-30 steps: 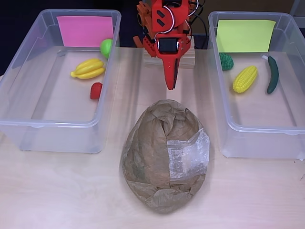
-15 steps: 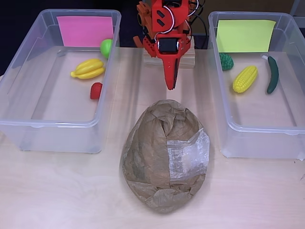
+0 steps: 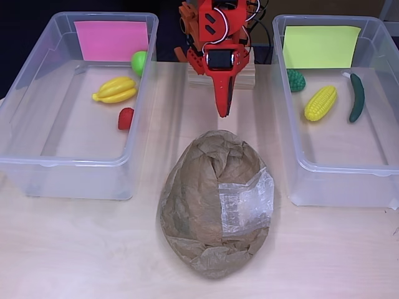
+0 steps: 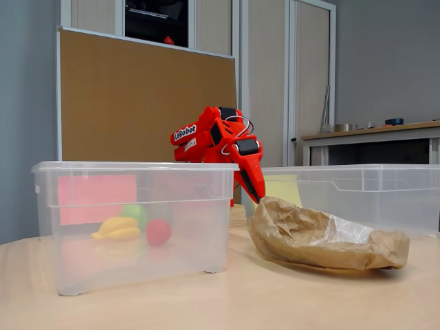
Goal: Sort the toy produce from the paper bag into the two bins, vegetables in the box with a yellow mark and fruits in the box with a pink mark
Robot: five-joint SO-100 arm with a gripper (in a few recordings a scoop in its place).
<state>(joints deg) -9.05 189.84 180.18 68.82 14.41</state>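
Note:
The crumpled brown paper bag (image 3: 215, 202) lies on the table between the two clear bins; in the fixed view the paper bag (image 4: 323, 237) is puffed up. The left bin (image 3: 37, 165) carries a pink mark (image 3: 111, 40) and holds a yellow banana bunch (image 3: 116, 90), a green ball-shaped fruit (image 3: 139, 60) and a small red fruit (image 3: 125, 118). The right bin (image 3: 336, 180) carries a yellow mark (image 3: 320, 46) and holds corn (image 3: 320, 103), a dark green cucumber (image 3: 356, 97) and a small green vegetable (image 3: 295, 80). My red gripper (image 3: 222, 111) points down just behind the bag, shut and empty (image 4: 258, 196).
The arm's base stands on a wooden block (image 3: 243, 78) at the back centre. Bare table (image 3: 93, 249) lies in front of the bins and the bag. A brown board (image 4: 137, 103) stands behind the table.

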